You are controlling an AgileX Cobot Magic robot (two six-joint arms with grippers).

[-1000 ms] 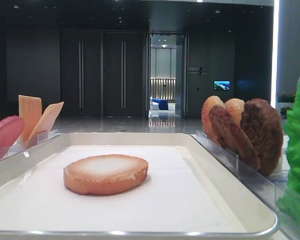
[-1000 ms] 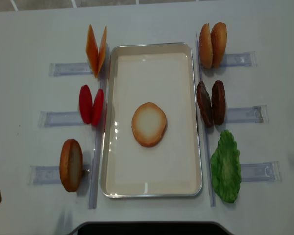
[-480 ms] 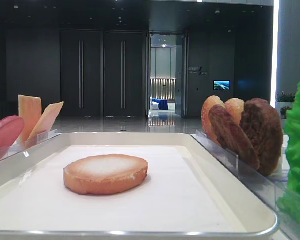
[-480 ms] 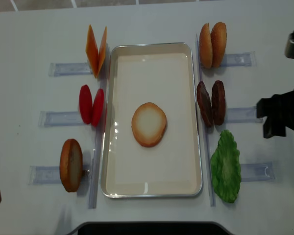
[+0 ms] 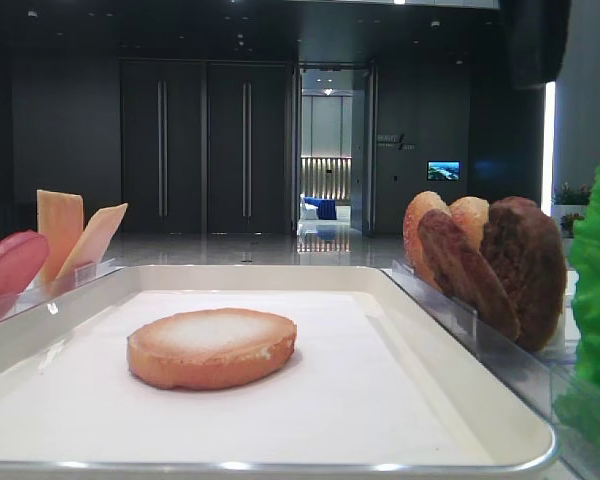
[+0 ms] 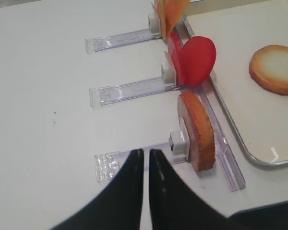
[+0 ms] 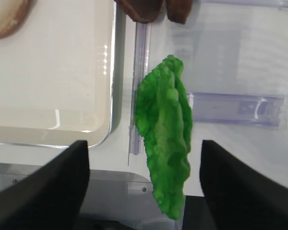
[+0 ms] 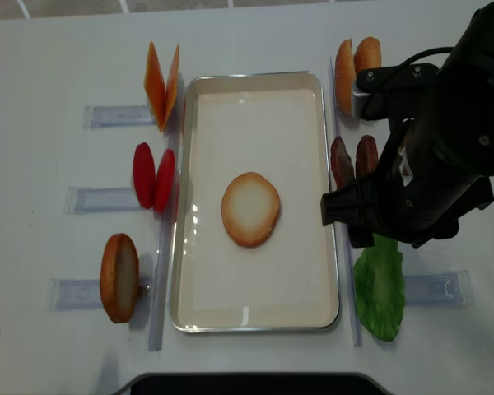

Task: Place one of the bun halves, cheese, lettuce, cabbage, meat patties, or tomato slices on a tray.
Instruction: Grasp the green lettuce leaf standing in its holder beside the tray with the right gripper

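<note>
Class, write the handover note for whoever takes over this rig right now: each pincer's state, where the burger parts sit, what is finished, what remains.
Left pincer: shut, empty, near the left bun half standing in its holder.
Right pincer: open, straddling the lettuce beside the tray, not gripping.
Done: one bun half lies flat in the tray.
In holders: cheese, tomato slices, meat patties, three more bun halves.
Left: probably close on the lettuce and move it to the tray.
</note>
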